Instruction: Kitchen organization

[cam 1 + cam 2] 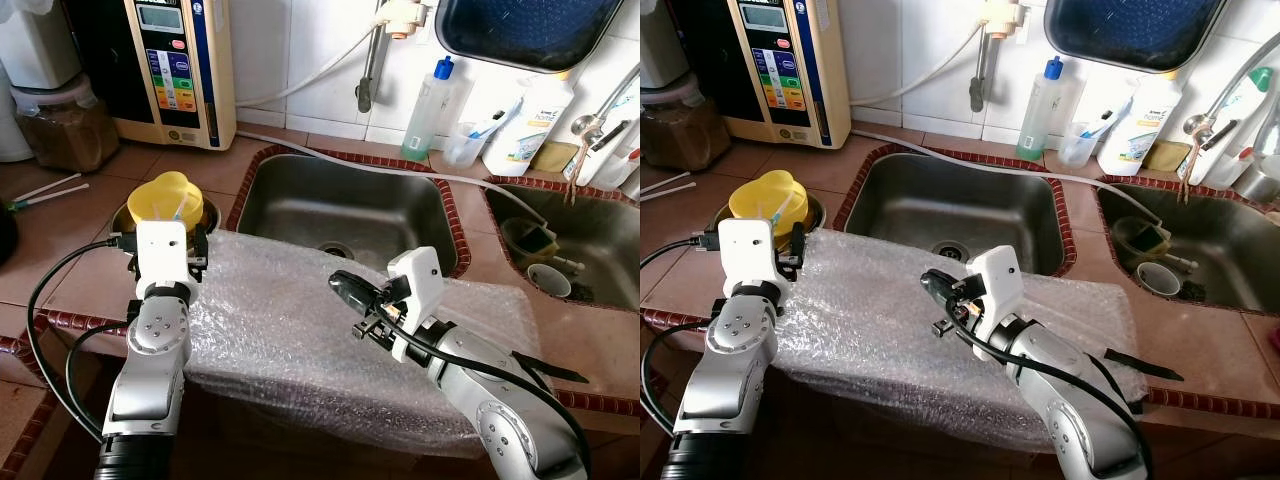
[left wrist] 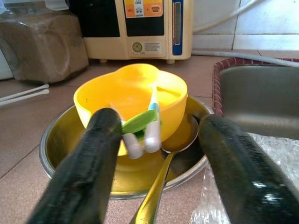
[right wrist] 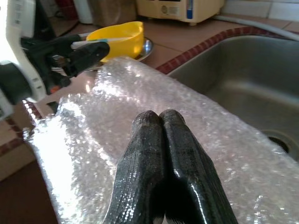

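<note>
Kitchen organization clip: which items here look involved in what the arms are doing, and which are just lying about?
In play:
- left gripper, open, at the yellow bowl
- toothbrushes inside the bowl
- steel bowl and spoon beneath
- right gripper, shut, above bubble wrap

Lying about:
- water purifier
- dish soap bottle
- chopsticks
- cup in the right-hand sink

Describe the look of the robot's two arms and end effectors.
Both arms are silver metal with rounded joint housings dotted with small screw holes. Each wrist carries a boxy white camera housing. Loose black cables loop along both forearms. The left end effector has two long, glossy black fingers with rounded tips; the right end effector has the same black fingers, finely textured on the surface.
</note>
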Controlling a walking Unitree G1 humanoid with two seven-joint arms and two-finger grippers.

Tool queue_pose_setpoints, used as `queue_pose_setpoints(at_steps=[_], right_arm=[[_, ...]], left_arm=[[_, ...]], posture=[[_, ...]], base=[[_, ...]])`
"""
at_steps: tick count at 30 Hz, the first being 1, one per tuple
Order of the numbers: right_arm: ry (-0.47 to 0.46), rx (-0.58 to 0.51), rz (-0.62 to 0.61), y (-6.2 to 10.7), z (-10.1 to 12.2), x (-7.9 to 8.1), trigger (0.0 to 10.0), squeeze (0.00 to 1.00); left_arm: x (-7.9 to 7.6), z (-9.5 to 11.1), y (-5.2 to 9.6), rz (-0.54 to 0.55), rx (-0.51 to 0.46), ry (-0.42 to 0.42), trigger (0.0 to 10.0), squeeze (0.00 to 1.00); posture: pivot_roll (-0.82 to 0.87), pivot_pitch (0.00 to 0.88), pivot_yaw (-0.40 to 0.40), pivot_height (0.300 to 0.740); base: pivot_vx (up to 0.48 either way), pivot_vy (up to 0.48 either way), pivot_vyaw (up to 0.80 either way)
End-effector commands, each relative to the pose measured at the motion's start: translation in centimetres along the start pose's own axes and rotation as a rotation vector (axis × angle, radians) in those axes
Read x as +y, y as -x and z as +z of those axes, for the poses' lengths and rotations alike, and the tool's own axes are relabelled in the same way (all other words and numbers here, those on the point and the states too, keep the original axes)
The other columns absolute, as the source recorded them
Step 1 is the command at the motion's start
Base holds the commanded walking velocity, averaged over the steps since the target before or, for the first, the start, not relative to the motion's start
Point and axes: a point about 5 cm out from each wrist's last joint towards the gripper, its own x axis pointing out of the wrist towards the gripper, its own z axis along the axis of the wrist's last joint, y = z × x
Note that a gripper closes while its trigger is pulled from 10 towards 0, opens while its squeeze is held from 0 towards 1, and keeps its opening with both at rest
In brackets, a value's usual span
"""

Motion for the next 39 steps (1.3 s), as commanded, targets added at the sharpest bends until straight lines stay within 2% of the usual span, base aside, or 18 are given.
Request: queue_pose_setpoints(at_steps=[1,14,15,16,34,39], right_arm=[[0.003,-0.004,0.026,0.2,0.3,0.4,10.0,0.00],[0.009,-0.015,0.024,0.1,0.3,0.2,10.0,0.00],[0.006,-0.018,0.023,0.1,0.4,0.2,10.0,0.00],[0.005,-0.021,0.023,0.1,0.4,0.2,10.0,0.00],[0.019,-0.067,0.028,0.1,1.0,0.1,10.0,0.00],[0.025,-0.068,0.023,0.1,1.0,0.0,10.0,0.00]], left_arm=[[-0.4,0.3,-0.2,-0.016,-0.013,-0.006,0.0,0.00],[-0.5,0.2,-0.1,-0.013,-0.007,-0.010,0.0,0.00],[-0.5,0.2,-0.1,-0.016,-0.009,-0.009,0.7,0.00],[-0.5,0.3,-0.1,-0.019,-0.014,-0.002,0.0,0.00],[0.3,1.2,-0.2,0.039,-0.045,-0.019,0.0,0.00],[0.3,1.6,-0.2,0.053,-0.062,-0.014,0.0,0.00]], posture=[[0.03,0.000,-0.076,0.740],[0.03,0.000,-0.081,0.740],[0.03,0.000,-0.081,0.740],[0.03,0.000,-0.080,0.740],[0.04,0.000,-0.084,0.740],[0.03,0.000,-0.083,0.740]], base=[[0.000,0.000,0.00],[0.000,0.000,0.00],[0.000,0.000,0.00],[0.000,0.000,0.00],[0.000,0.000,0.00],[0.000,0.000,0.80]])
